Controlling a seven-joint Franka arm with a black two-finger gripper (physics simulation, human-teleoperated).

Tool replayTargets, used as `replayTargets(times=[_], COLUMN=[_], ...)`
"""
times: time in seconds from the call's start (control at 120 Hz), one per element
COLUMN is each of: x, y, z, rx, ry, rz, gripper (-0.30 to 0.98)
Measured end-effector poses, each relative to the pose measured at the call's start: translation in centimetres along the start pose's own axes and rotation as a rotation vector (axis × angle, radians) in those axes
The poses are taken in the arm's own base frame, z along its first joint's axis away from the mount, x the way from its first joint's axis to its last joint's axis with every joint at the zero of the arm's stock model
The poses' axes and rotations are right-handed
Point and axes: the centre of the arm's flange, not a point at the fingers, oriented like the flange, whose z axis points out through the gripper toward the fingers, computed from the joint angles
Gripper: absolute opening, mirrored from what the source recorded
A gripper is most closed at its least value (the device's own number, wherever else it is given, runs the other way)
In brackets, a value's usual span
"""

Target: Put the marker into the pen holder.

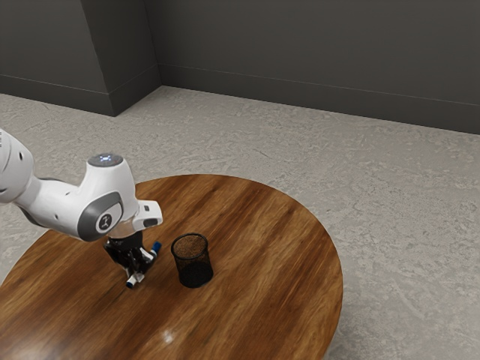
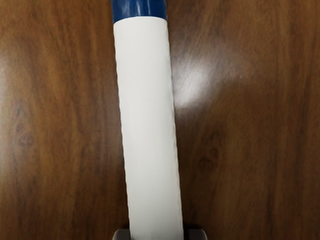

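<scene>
The white, grey-capped jointed arm (image 1: 66,204) reaches in from the exterior view's left and bends downward near the black mesh cylindrical pen holder (image 1: 193,267). On that view's left of the pen holder, the black two-finger gripper (image 1: 140,271) points down, its fingers (image 2: 121,235) apart, gripping from both sides.

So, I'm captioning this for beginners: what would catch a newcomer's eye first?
Probably the bulky white robot arm, entering from the exterior view's left. Next, the white marker with blue ends, gripped in the black hand. Beside them, a black mesh pen holder stands on the round wooden table.
</scene>
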Motion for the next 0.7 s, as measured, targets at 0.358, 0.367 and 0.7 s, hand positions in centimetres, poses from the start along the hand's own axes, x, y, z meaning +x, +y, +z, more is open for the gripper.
replayTargets(times=[0.358,0.367,0.7], x=[2.4,2.4,-2.1], y=[-1.0,-1.1,6.8], z=[-11.5,-12.1,-22.1], rx=[0.019,0.02,0.099], ry=[0.09,0.092,-0.151], rz=[-0.005,-0.004,0.151], gripper=[-0.04,-0.05,-0.07])
